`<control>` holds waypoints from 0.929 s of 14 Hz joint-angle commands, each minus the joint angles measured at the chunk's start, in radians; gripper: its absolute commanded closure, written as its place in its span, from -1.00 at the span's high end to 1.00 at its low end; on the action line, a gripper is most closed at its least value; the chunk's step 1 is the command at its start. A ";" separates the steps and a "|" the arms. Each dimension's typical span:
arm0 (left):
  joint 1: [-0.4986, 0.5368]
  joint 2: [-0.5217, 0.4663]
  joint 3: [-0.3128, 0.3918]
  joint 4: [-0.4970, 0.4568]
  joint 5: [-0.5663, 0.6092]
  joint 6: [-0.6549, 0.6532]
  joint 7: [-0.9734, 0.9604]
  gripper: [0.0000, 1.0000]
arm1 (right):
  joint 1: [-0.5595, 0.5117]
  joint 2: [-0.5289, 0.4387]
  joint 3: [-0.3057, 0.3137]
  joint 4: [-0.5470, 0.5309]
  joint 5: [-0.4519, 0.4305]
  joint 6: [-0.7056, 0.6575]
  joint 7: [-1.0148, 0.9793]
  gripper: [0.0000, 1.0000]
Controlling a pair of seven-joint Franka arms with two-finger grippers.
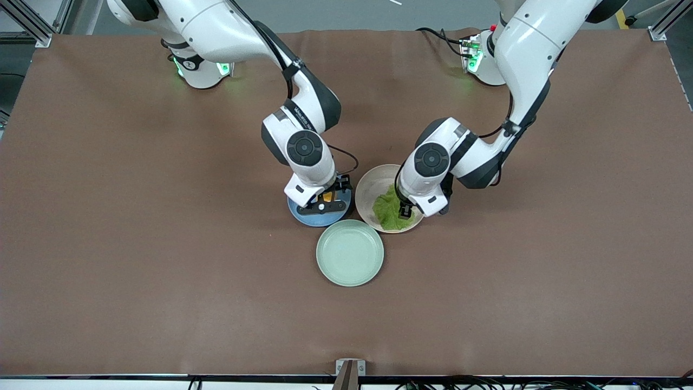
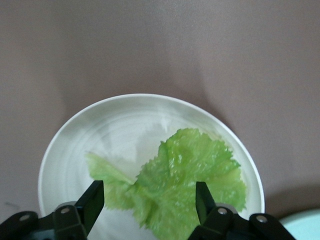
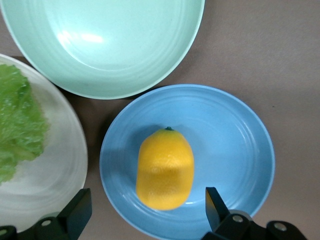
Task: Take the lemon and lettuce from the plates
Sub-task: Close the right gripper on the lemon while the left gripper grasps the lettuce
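Mint plate [image 1: 350,252] sits bare; right gripper [image 3: 145,212] gapes around lemon [image 3: 165,168], left gripper [image 2: 149,202] around lettuce [image 2: 180,180].

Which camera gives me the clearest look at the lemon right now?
The right wrist view: the lemon lies whole and unobstructed on the blue plate, between the open fingers of the right gripper. The front view shows only a sliver of the lemon under that gripper. The left wrist view does not show it.

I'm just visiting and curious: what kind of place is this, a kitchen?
Probably a robotics lab, not a kitchen: two robot arms bolted at a brown table, metal framing at its corners, and cables along its edge.
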 commanded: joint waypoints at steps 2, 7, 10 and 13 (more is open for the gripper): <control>-0.024 0.064 0.003 0.043 0.067 -0.003 -0.084 0.50 | 0.005 -0.002 -0.015 -0.052 0.003 0.053 0.022 1.00; -0.023 0.065 0.003 0.043 0.070 0.005 -0.089 -0.55 | 0.011 0.039 -0.014 -0.054 0.006 0.093 0.027 1.00; -0.021 0.050 0.005 0.041 0.114 0.003 -0.084 -0.99 | 0.016 0.064 -0.014 -0.054 0.006 0.116 0.027 1.00; -0.011 0.006 0.002 0.041 0.141 -0.006 -0.080 -1.00 | 0.017 0.066 -0.014 -0.052 0.005 0.110 0.025 0.16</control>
